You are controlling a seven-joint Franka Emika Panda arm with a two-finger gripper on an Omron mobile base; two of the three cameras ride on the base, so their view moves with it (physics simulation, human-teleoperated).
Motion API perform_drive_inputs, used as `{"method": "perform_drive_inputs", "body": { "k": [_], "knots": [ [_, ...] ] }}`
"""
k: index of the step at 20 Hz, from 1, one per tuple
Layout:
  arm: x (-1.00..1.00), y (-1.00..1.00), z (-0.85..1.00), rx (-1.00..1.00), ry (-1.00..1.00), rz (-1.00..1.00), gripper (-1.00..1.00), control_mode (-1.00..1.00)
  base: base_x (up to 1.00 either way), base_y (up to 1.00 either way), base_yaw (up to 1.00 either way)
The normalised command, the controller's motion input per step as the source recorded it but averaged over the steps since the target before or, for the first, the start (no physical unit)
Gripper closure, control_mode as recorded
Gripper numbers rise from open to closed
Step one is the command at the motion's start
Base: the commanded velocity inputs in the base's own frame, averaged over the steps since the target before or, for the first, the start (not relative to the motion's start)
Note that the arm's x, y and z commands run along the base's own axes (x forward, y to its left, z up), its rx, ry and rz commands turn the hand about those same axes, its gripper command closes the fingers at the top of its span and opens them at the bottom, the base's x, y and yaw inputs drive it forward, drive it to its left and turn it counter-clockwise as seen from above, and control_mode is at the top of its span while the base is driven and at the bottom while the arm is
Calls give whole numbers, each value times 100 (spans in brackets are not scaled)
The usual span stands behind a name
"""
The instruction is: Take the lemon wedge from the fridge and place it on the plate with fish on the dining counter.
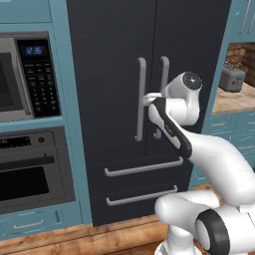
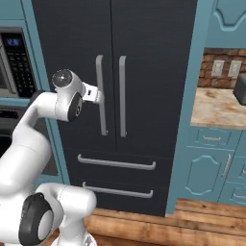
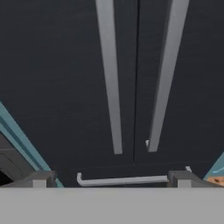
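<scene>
A beige stone-topped counter (image 1: 230,101) on teal cabinets stands right of the fridge, carrying a grey metal toaster (image 1: 232,76) near its brick wall.

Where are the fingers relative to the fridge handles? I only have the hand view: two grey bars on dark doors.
Observer: From the base views, the fingers are at the left door handle, about halfway up the bar. I can't confirm contact.
Operator: What is left of the fridge?
Observer: A microwave stacked above an oven, set in teal cabinetry.
Operator: And to its right?
Observer: A beige wall counter with a toaster on it.
</scene>
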Motion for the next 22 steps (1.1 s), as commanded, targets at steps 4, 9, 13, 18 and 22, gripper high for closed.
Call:
{"method": "perform_drive_inputs", "body": {
  "k": [4, 9, 13, 18, 22],
  "knots": [
    [56, 0, 0, 0, 6, 0, -100, -100, 0, 0, 0],
    [52, 0, -7, 0, 6, 0, -100, -100, 0, 0, 0],
    [39, 1, -21, 0, 9, 0, -100, -100, 0, 0, 0],
    [17, 12, -55, 0, 3, 0, -100, -100, 0, 0, 0],
    [40, 1, -30, -1, -1, 0, -100, -100, 0, 0, 0]
  ]
}}
